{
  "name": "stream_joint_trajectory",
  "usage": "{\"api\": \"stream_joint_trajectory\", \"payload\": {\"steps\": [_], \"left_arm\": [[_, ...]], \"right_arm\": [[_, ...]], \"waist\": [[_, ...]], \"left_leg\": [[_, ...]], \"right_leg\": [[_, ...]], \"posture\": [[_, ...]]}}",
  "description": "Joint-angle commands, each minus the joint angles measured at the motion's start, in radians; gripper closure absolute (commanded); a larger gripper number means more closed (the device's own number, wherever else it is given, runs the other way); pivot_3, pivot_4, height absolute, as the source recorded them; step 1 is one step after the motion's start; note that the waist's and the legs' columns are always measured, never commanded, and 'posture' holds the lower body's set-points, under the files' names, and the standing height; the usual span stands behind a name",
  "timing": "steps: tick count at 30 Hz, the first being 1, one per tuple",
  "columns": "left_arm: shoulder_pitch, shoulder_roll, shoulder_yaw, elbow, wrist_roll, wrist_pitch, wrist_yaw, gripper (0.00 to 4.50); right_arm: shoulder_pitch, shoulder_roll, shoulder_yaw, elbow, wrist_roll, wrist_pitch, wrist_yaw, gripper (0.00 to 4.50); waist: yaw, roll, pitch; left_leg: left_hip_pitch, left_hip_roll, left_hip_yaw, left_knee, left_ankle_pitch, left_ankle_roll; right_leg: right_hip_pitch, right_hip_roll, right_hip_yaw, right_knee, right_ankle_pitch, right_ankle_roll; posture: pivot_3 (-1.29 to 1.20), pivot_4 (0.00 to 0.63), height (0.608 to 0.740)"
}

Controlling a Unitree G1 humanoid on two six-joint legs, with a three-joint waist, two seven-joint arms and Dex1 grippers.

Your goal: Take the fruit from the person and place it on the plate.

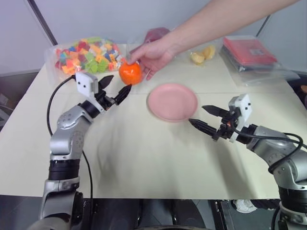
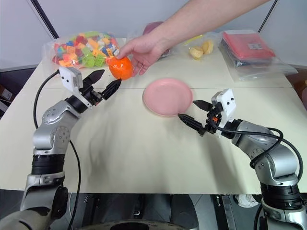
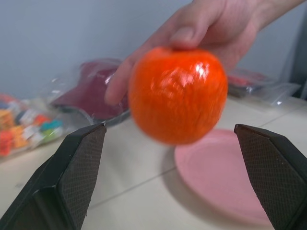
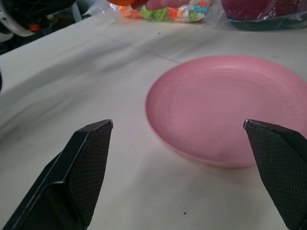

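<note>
Lab: bare table [image 1: 144, 158], bagged props [image 1: 84, 55]

Our left arm [image 1: 67, 139] and right arm [image 2: 268, 153] are built of rounded silver-grey metal segments joined by darker black rings. Each wrist carries a white box with small dark screw holes, and from it rise two black tapered fingers whose inner faces bear a fine cross-hatched grip pattern [image 3: 81, 167]. Thin black cables loop loosely off both forearms. The person's forearm [image 1: 225, 21] is bare, with no sleeve in view.
</note>
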Motion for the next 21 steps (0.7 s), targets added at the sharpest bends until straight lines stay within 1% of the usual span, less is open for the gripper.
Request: {"api": "stream_joint_trajectory", "payload": {"steps": [1,5,7,9,10,11,17,21], "left_arm": [[-0.053,-0.019,-0.011,0.041,0.017,-0.049,-0.007,0.0],[-0.095,-0.036,-0.017,0.097,0.027,-0.079,-0.012,0.0],[-0.101,-0.041,-0.018,0.107,0.026,-0.084,-0.022,0.57],[-0.108,-0.046,-0.021,0.115,0.033,-0.092,-0.023,1.36],[-0.111,-0.048,-0.021,0.119,0.035,-0.095,-0.021,1.62],[-0.114,-0.049,-0.02,0.123,0.037,-0.097,-0.021,1.69],[-0.117,-0.044,-0.018,0.125,0.032,-0.095,-0.03,1.69],[-0.11,-0.055,-0.083,0.077,0.032,-0.033,-0.067,1.69]], "right_arm": [[0.012,0.014,-0.017,-0.031,-0.01,-0.029,-0.013,0.03],[0.027,0.027,-0.014,-0.042,-0.016,-0.034,-0.028,0.03],[0.034,0.032,-0.018,-0.047,-0.019,-0.036,-0.034,0.0],[0.04,0.033,-0.02,-0.048,-0.02,-0.038,-0.038,0.0],[0.042,0.032,-0.02,-0.048,-0.021,-0.039,-0.039,0.0],[0.043,0.032,-0.021,-0.048,-0.02,-0.039,-0.04,0.0],[0.047,0.032,-0.023,-0.049,-0.018,-0.041,-0.045,0.0],[0.048,0.036,-0.019,-0.041,-0.022,-0.046,-0.047,0.0]], "waist": [[0.0,0.0,0.0],[-0.003,0.0,0.0],[-0.003,0.0,0.0],[-0.002,0.0,0.0],[-0.002,0.0,0.0],[-0.001,0.0,0.0],[-0.002,0.0,0.0],[-0.002,0.0,0.0]], "left_leg": [[0.0,0.0,0.0,0.0,0.0,0.0],[0.0,0.0,0.0,0.0,0.0,0.0],[0.0,0.0,0.0,0.0,0.0,-0.001],[0.0,0.0,0.0,0.0,0.001,-0.002],[0.0,0.0,0.0,0.0,0.001,-0.002],[0.0,0.0,0.0,0.0,0.001,-0.002],[0.0,0.0,0.0,0.0,0.001,-0.002],[0.0,0.0,0.0,0.0,0.001,-0.002]], "right_leg": [[0.0,0.0,0.0,0.0,0.0,0.0],[0.0,0.0,0.0,0.0,0.0,0.0],[0.0,0.0,0.0,0.0,0.0,0.0],[0.0,0.0,0.0,0.0,0.0,0.0],[0.0,0.0,0.0,0.0,0.0,0.0],[0.0,0.0,0.0,0.0,0.0,0.0],[0.0,0.0,0.0,0.0,0.0,0.0],[0.0,0.0,0.0,0.0,0.0,0.0]], "posture": [[0.0,0.15,0.74],[0.0,0.15,0.74],[0.0,0.15,0.74],[0.0,0.15,0.74],[0.0,0.15,0.74],[0.0,0.15,0.74],[0.0,0.15,0.74],[0.0,0.15,0.74]]}}
